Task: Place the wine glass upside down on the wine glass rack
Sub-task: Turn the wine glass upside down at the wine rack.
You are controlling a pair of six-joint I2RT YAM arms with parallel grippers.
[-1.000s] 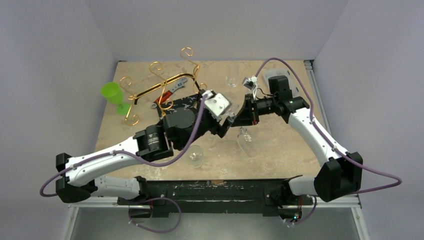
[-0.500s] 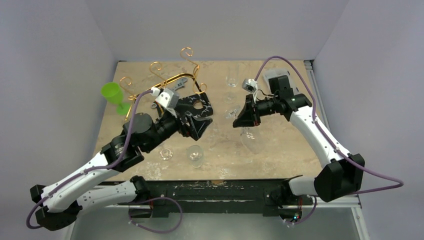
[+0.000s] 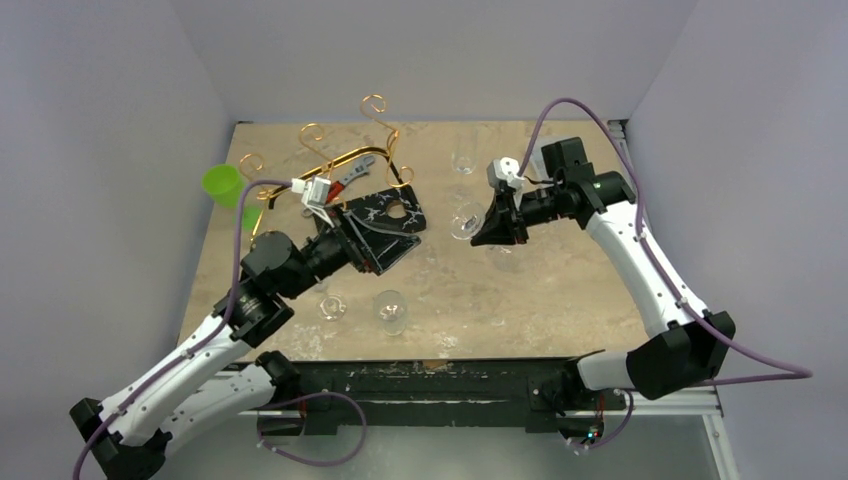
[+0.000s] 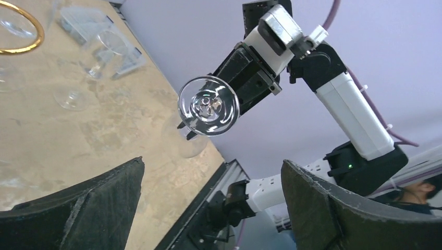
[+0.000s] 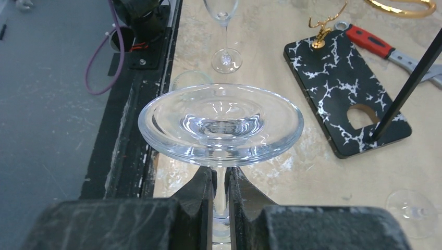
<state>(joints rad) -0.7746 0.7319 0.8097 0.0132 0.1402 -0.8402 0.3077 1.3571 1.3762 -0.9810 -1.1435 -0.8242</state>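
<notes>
wine glass [image 5: 221, 122], stem pinched — right gripper [image 5: 221, 179]

Light is bright, even and diffuse in all three views (the walls [image 3: 440, 50] glow a flat lavender). Shadows on the table [image 3: 560, 300] beneath the wine glass [image 5: 221, 124] are faint and soft-edged. White glints ring the glass's foot, which is crisp. Just below it the right gripper [image 5: 221, 179] looks slightly soft; the left gripper [image 4: 212, 172], below it too, is dark and grainy.
</notes>
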